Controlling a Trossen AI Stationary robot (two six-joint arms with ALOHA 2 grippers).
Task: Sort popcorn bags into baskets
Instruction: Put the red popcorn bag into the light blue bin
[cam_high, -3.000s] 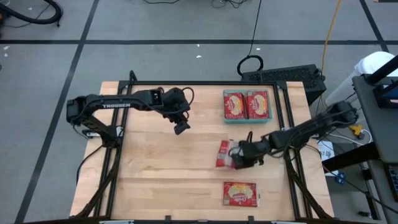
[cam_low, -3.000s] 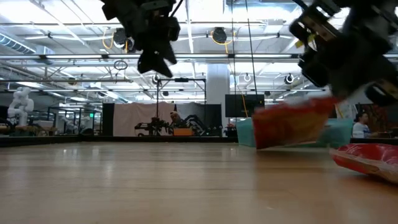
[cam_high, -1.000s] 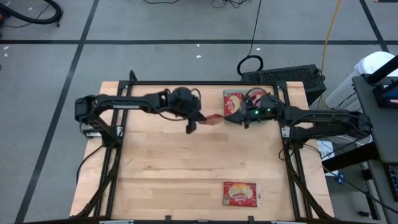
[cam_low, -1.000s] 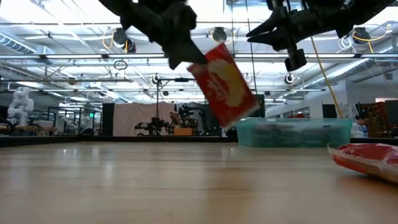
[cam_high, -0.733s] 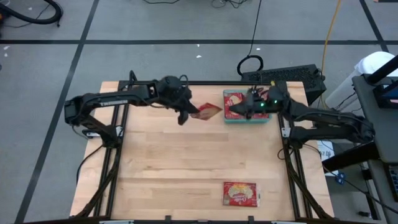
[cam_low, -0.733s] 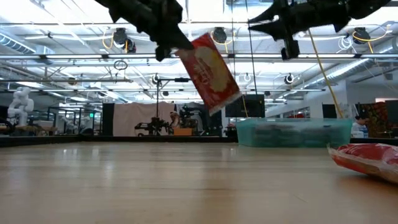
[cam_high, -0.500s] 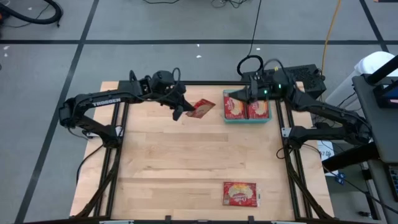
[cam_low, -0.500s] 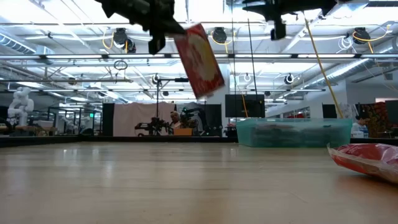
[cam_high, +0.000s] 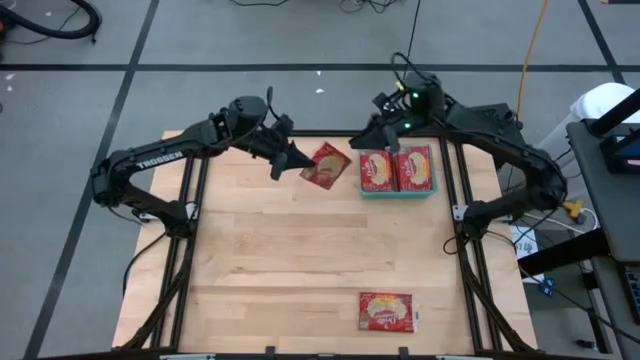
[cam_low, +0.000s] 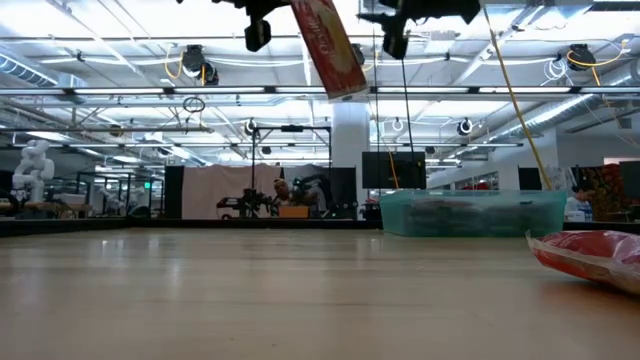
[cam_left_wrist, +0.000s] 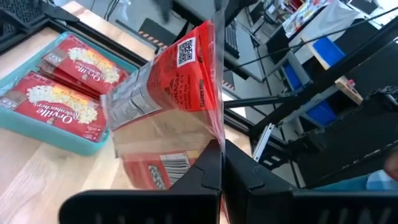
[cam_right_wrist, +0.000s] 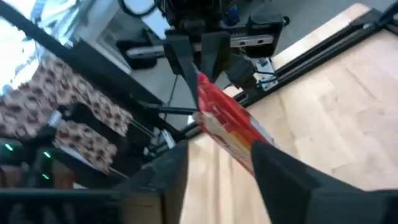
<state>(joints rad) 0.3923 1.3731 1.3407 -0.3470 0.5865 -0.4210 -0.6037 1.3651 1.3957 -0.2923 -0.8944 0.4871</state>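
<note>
My left gripper (cam_high: 290, 162) is shut on a red popcorn bag (cam_high: 326, 165) high over the table's far side, just left of the teal basket (cam_high: 398, 194). Its printed back shows in the left wrist view (cam_left_wrist: 168, 93). Two popcorn bags (cam_high: 398, 168) lie flat side by side in the basket. Another bag (cam_high: 386, 311) lies flat on the table near the front edge. My right gripper (cam_high: 378, 138) hangs open above the basket's far left corner, facing the held bag (cam_right_wrist: 227, 121) and apart from it. My left gripper pinches the bag's side edge (cam_left_wrist: 216, 140) between its two fingers. The fingers come about level from the table's left. The bag (cam_low: 330, 50) is lifted clear, well above the table, and slants down and to the right from the fingers.
A black frame rail (cam_high: 330, 134) runs along the table's far edge close behind both grippers. Bare wood (cam_high: 300, 250) spreads across the table's middle and left. A dark keyboard-like unit (cam_high: 470, 122) sits beyond the far right corner.
My left gripper has risen and drawn back toward the table's far left, rolling as it went. The bag has passed to it from my right gripper, climbing high just left of the basket and turning flatter when seen from above. My right gripper has risen and swung from near the table's middle to above the basket's far left corner.
</note>
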